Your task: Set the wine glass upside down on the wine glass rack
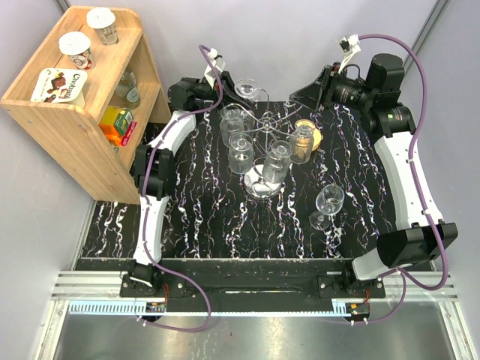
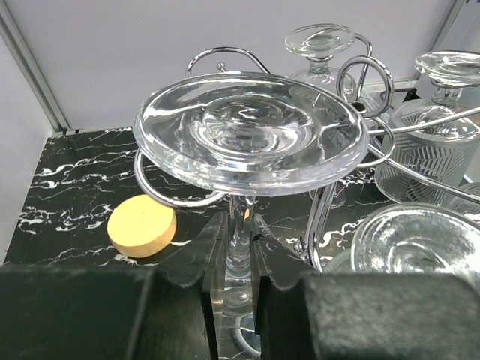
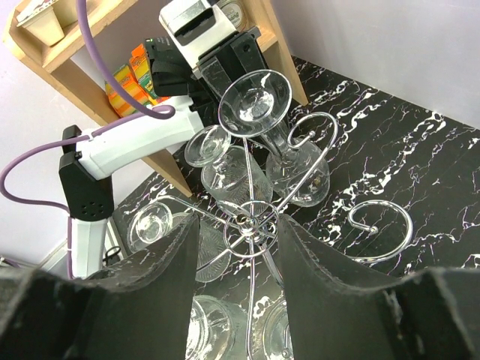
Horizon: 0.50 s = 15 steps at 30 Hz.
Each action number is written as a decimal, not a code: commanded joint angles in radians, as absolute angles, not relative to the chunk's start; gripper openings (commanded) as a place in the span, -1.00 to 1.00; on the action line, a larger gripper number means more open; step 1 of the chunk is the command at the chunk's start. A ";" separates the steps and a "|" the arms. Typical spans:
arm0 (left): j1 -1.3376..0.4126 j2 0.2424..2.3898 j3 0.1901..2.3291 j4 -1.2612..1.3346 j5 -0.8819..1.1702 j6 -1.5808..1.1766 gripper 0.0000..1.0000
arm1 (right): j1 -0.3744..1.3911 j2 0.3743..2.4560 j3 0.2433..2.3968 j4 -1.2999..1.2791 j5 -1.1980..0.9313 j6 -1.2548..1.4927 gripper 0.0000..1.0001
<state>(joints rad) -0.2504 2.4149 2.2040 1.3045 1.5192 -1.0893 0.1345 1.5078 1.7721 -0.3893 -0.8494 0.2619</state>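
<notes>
The wine glass (image 2: 251,131) hangs upside down with its round foot on top, resting over a curled wire arm of the wine glass rack (image 2: 367,75). My left gripper (image 2: 238,221) is shut on its stem just under the foot. From above, that gripper (image 1: 234,91) and glass (image 1: 246,88) sit at the back left of the chrome rack (image 1: 266,124). My right gripper (image 3: 236,229) is open and holds nothing. The rack's top ring (image 3: 259,217) shows between its fingers, and contact cannot be told. It (image 1: 304,96) reaches in from the back right.
Several other glasses (image 1: 241,150) hang upside down around the rack. One upright wine glass (image 1: 328,204) stands on the black marble table (image 1: 195,225) at the front right. A yellow cork disc (image 2: 141,225) lies near the rack. A wooden shelf (image 1: 75,97) stands at the left.
</notes>
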 commanded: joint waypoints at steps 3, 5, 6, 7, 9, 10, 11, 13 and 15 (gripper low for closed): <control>-0.278 2.358 2.256 1.546 1.687 -1.020 -1.00 | 0.123 1.488 1.763 -0.354 -0.848 0.258 0.04; -0.284 2.365 2.260 1.548 1.687 -1.017 -1.00 | 0.121 1.488 1.756 -0.353 -0.848 0.258 0.04; -0.285 2.365 2.257 1.548 1.687 -1.012 -1.00 | 0.120 1.485 1.753 -0.353 -0.848 0.258 0.04; -0.287 2.365 2.253 1.548 1.687 -1.008 -1.00 | 0.120 1.486 1.753 -0.353 -0.848 0.258 0.04; -0.288 2.365 2.249 1.548 1.689 -1.003 -1.00 | 0.120 1.488 1.755 -0.353 -0.848 0.258 0.04; -0.290 2.367 2.247 1.548 1.686 -1.000 -1.00 | 0.118 1.488 1.756 -0.351 -0.851 0.259 0.04; -0.291 2.365 2.243 1.546 1.687 -0.999 -1.00 | 0.118 1.489 1.756 -0.351 -0.850 0.259 0.04; -0.291 2.358 2.223 1.554 1.689 -0.991 -1.00 | 0.118 1.491 1.755 -0.350 -0.851 0.262 0.04; -0.291 2.344 2.192 1.558 1.687 -0.979 -1.00 | 0.118 1.497 1.752 -0.347 -0.853 0.264 0.04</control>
<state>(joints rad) -0.2859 2.4149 2.2036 1.3041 1.5330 -1.0195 0.1242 1.5078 1.7477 -0.3866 -0.8497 0.2619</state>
